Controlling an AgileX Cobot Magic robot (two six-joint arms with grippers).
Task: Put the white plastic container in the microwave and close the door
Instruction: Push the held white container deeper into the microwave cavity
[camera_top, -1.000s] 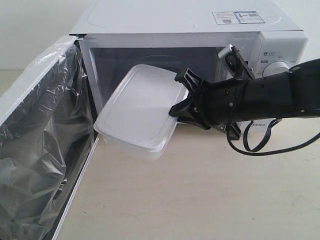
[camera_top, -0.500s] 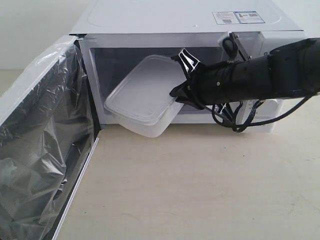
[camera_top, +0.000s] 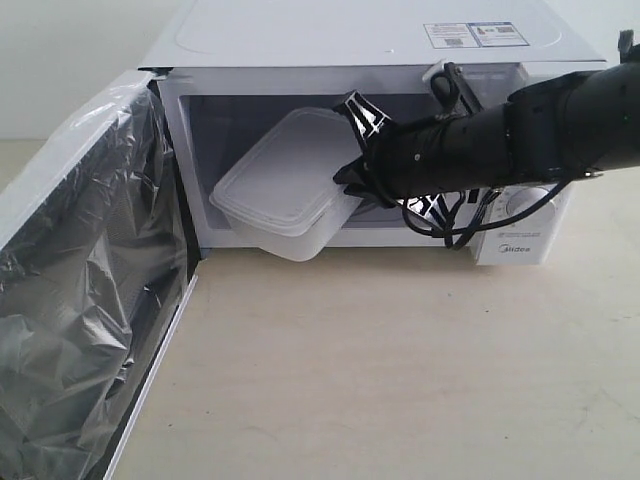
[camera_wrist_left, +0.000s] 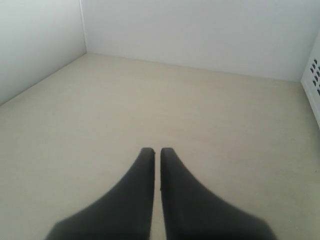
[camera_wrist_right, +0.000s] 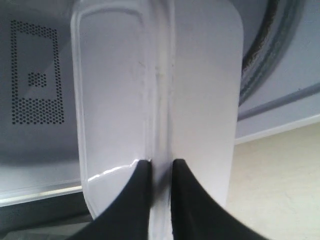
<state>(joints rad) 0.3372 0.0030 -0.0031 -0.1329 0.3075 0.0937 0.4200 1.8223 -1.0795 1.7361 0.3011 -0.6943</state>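
Container (camera_top: 283, 185) deeper inside, in right claw (camera_wrist_right: 160, 168)

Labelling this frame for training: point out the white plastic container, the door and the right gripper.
white plastic container (camera_top: 275, 180), exterior view, middle of its lid.
door (camera_top: 90, 290), exterior view, film-covered inner face.
right gripper (camera_wrist_right: 160, 167), right wrist view, between its fingertips.

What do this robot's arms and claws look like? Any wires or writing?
The right arm is a thick matte-black tube, with loose black cables looping beneath it. The right gripper is black too, with ribbed bracing on its fingers. In the wrist views both it and the left gripper show two smooth black fingers that taper to narrow tips. No writing is visible on them.
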